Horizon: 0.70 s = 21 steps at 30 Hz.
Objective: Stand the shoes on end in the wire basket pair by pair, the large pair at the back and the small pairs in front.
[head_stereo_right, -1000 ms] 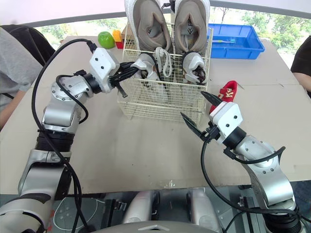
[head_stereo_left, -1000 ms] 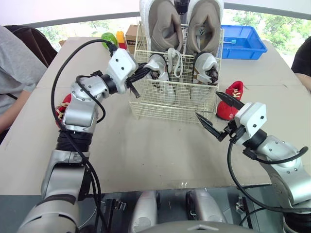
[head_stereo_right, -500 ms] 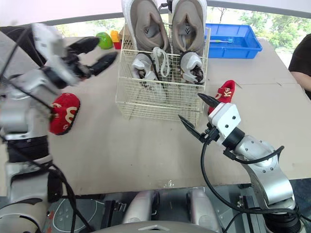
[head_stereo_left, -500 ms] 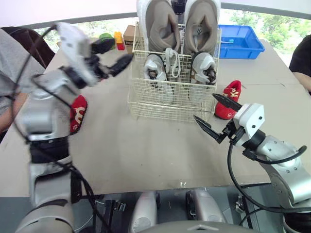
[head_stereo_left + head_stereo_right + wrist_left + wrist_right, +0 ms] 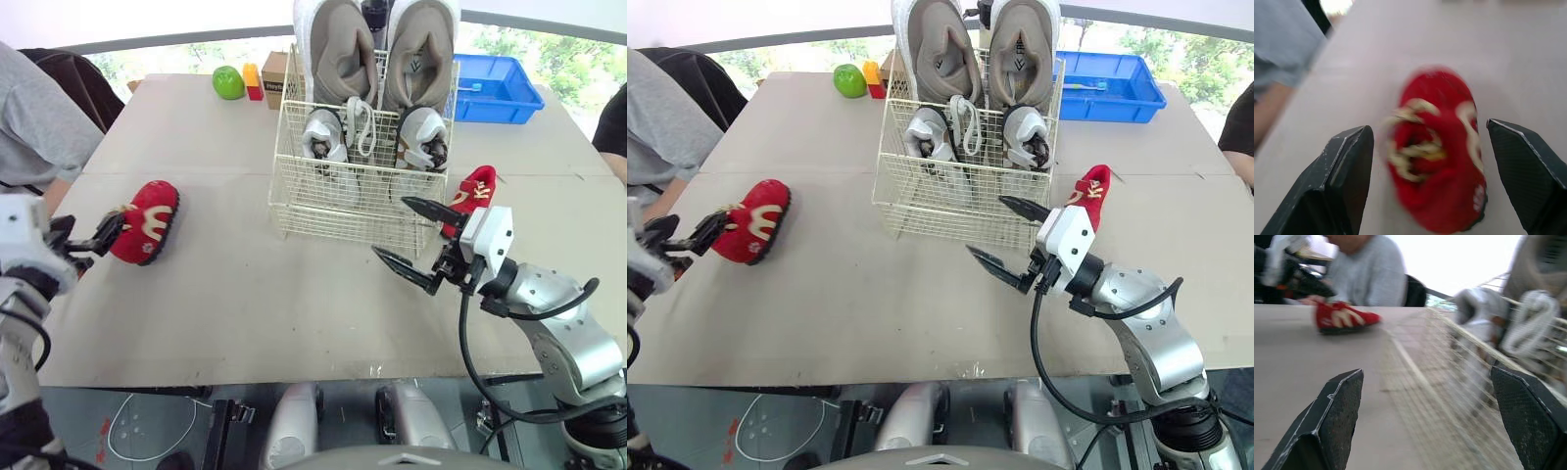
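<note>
Lining up on the red shoe (image 5: 145, 221) at the left of the table (image 5: 245, 304): my left gripper (image 5: 90, 230) has its fingers spread wide at the heel end, nothing pinched yet. The right gripper (image 5: 390, 228), also spread and empty, waits by the basket (image 5: 338, 201) beside the other red shoe (image 5: 475, 193). The large shoes (image 5: 336, 54) stand at the back, the small grey pair (image 5: 321, 132) in front. A second ago the left gripper was at the basket's left side; it has since swung out left and down.
</note>
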Each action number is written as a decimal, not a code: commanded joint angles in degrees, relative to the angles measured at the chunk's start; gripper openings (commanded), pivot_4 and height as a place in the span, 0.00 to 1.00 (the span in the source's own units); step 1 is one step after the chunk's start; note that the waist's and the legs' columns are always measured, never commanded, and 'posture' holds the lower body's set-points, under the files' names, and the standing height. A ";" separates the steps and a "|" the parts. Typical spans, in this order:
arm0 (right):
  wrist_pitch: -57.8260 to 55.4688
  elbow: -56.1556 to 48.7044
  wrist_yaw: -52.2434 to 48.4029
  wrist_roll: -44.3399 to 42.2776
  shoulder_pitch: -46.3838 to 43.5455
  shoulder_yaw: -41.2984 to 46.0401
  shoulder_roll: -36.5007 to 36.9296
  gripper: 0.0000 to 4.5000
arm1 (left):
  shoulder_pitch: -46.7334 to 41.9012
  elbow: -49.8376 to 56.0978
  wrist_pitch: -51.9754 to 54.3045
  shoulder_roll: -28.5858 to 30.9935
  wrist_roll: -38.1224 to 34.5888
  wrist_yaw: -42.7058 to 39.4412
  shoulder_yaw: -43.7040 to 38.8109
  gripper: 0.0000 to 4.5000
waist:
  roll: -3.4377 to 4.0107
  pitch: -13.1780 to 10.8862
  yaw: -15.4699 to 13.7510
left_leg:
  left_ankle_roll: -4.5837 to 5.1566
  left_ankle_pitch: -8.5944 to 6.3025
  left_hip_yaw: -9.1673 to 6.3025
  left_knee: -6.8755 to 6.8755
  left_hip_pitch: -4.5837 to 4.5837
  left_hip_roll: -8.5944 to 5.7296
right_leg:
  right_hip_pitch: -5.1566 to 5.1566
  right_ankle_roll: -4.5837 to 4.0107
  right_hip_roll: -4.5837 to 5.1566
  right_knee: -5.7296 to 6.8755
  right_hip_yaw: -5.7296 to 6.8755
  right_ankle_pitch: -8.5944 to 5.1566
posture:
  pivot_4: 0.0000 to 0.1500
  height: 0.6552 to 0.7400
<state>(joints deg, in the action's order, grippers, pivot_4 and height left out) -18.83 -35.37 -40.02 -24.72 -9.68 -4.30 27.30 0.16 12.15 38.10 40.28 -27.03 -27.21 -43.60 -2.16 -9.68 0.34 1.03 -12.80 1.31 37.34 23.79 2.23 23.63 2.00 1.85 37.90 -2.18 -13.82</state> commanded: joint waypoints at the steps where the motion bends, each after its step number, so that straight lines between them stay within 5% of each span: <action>1: -0.99 -3.37 -3.55 -3.87 0.10 0.20 2.33 0.88 | 4.11 2.99 -3.46 -1.69 -1.29 -2.60 -1.41 0.89 | 0.00 0.00 0.23 | 0.00 0.00 0.01 0.00 0.00 0.00 | 0.00 0.00 0.00 0.00 -0.01 0.00 | 1.00 1.00; 13: -1.46 -4.02 -6.02 -5.08 1.83 1.89 7.01 0.88 | 3.22 -7.08 -11.76 -3.48 1.88 -4.39 6.84 0.89 | -0.06 0.08 0.28 | 0.01 0.00 -0.07 0.00 0.02 0.03 | 0.00 -0.02 -0.05 0.00 0.16 -0.01 | 1.00 1.00; 21: -1.69 -5.27 -4.99 -5.26 3.24 2.55 7.90 0.88 | 3.34 0.49 -15.07 -11.34 6.77 8.56 8.35 0.89 | -0.10 0.10 0.27 | 0.01 0.00 -0.08 0.00 0.02 0.04 | -0.01 0.00 -0.03 0.02 0.13 0.00 | 1.00 1.00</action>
<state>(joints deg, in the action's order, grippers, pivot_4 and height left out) -20.98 -38.07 -45.28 -29.27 -6.35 -3.38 34.71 3.91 8.89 24.69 28.76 -21.45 -21.35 -35.05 -2.26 -9.57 0.61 1.04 -12.80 1.23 37.33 23.81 2.26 23.62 2.01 1.81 37.93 -2.04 -13.82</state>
